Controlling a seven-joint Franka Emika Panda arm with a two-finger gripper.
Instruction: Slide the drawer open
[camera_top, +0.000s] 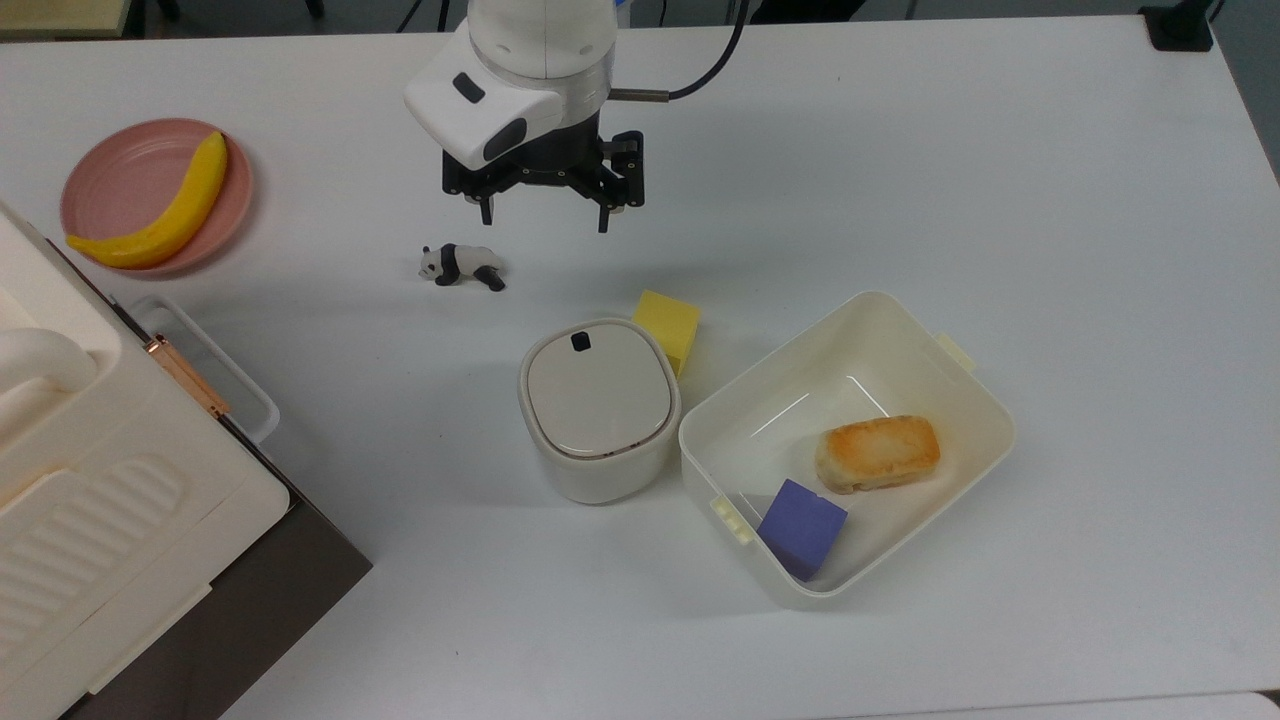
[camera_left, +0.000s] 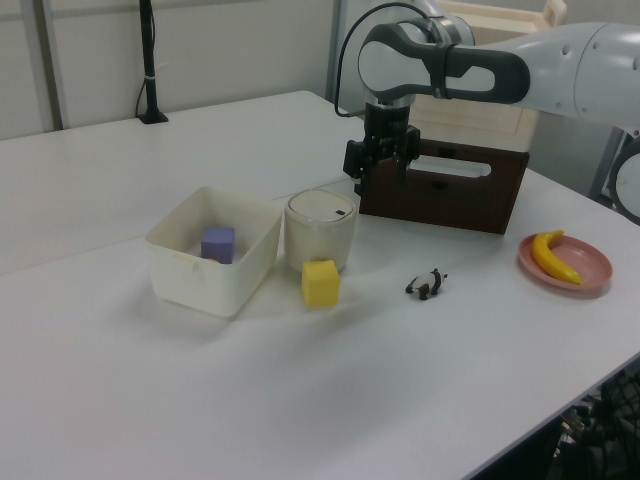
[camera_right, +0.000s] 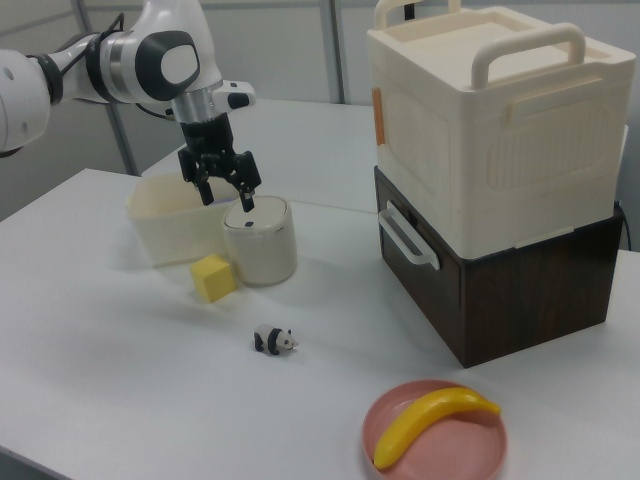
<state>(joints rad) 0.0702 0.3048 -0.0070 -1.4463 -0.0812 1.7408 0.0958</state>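
The drawer (camera_right: 398, 262) is a dark brown wooden front with a white loop handle (camera_right: 406, 239), sitting flush in its cabinet under a cream box. In the left view the drawer (camera_left: 440, 192) lies just behind the arm. At the top view's lower left, the handle (camera_top: 212, 372) and the dark cabinet (camera_top: 255, 600) stick out from beneath the box. My gripper (camera_top: 545, 212) hangs open above the table with nothing between its fingers, well to the top view's right of the drawer. In the right view the gripper (camera_right: 228, 198) is above the canister; in the left view the gripper (camera_left: 385, 166) overlaps the drawer's left corner.
A cream ribbed box (camera_top: 100, 480) with a copper clasp rests on the cabinet. A lidded canister (camera_top: 600, 405), a yellow cube (camera_top: 668, 325) and a panda figure (camera_top: 462, 265) stand mid-table. A white bin (camera_top: 760, 390) holds bread and a purple cube. A banana lies on a pink plate (camera_top: 120, 180).
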